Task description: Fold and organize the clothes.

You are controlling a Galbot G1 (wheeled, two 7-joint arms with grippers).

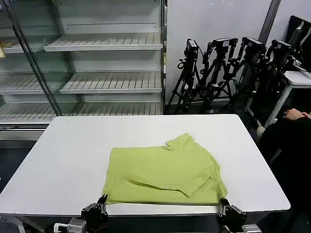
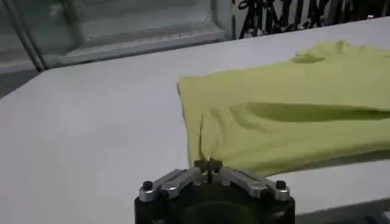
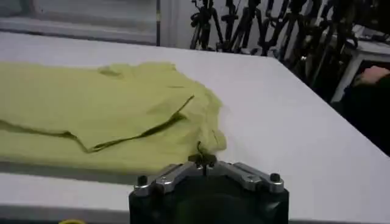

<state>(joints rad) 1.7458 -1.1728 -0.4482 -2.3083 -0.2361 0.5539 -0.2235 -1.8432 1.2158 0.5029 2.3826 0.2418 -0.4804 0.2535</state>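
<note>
The lime yellow-green T-shirt (image 1: 160, 170) lies folded on the white table (image 1: 68, 155), with one sleeve laid over its top and the neckline toward the right side. My left gripper (image 1: 103, 200) is at the table's near edge, shut on the shirt's near left corner. In the left wrist view, creases in the T-shirt (image 2: 286, 103) run down into the left gripper's closed tips (image 2: 208, 163). My right gripper (image 1: 223, 201) is shut on the near right corner. There the T-shirt's (image 3: 91, 109) fabric bunches at the right gripper's tips (image 3: 203, 159).
Behind the table stands a glass-fronted shelving unit (image 1: 107, 63). Several camera tripods (image 1: 228, 73) stand at the back right. A person in dark clothes (image 1: 291, 145) is beside the table's right edge, near another white table (image 1: 301, 77). Bare tabletop surrounds the shirt.
</note>
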